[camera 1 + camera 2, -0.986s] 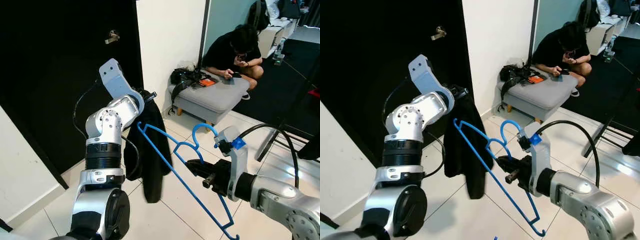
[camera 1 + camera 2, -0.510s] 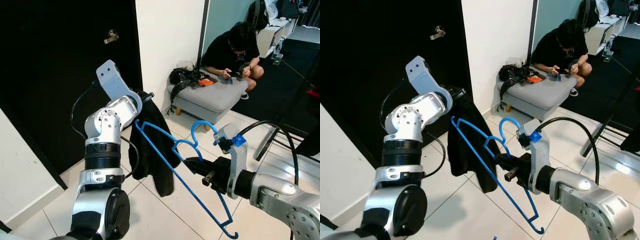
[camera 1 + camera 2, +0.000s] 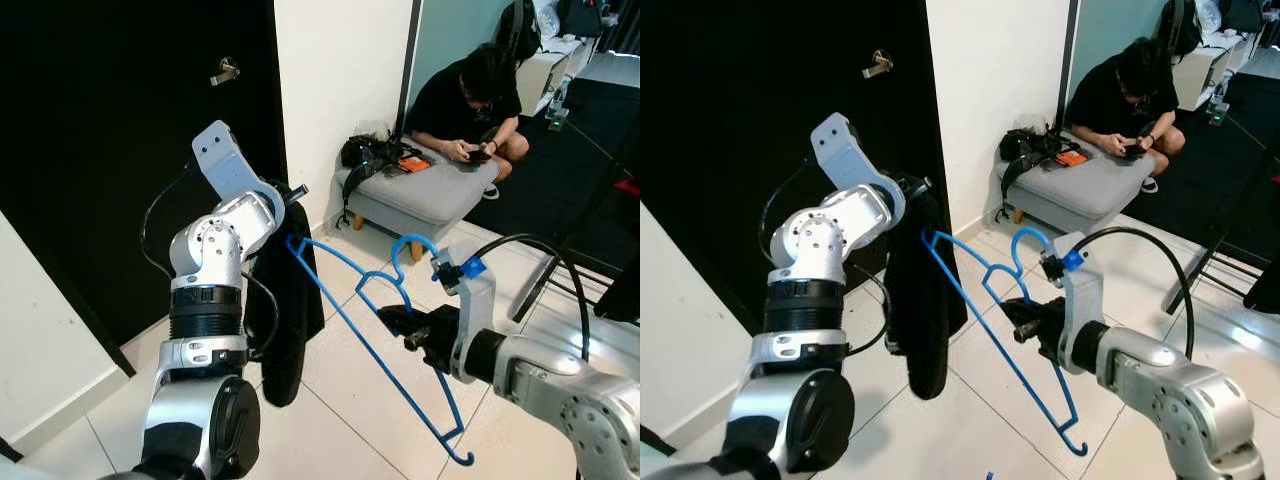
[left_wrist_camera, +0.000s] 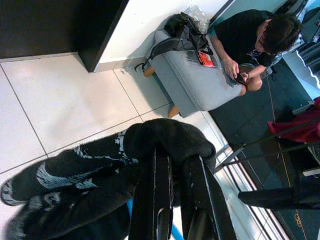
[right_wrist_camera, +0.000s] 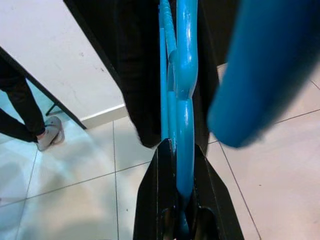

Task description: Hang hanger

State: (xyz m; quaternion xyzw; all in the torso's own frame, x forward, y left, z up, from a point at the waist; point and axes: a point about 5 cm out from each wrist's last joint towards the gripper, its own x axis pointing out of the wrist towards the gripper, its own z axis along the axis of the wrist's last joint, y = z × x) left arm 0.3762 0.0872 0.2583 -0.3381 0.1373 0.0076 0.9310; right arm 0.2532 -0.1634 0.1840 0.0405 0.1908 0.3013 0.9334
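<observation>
White tiled floor (image 3: 330,390) under a grey ottoman (image 3: 420,195) with a seated person (image 3: 470,105).

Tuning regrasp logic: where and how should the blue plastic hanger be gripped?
Grip the blue plastic hanger at its neck, just under the hook, coming nearly level from the right side. There the plastic is narrow and flat enough to pinch, and both shoulders stay free for the black garment. The right gripper is shut there; the left gripper holds the garment.

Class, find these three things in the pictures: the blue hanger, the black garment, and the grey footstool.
blue hanger (image 3: 345,318), left eye view, on its long sloping arm.
black garment (image 3: 925,330), right eye view, on the middle of the hanging cloth.
grey footstool (image 3: 420,195), left eye view, on its top cushion.
</observation>
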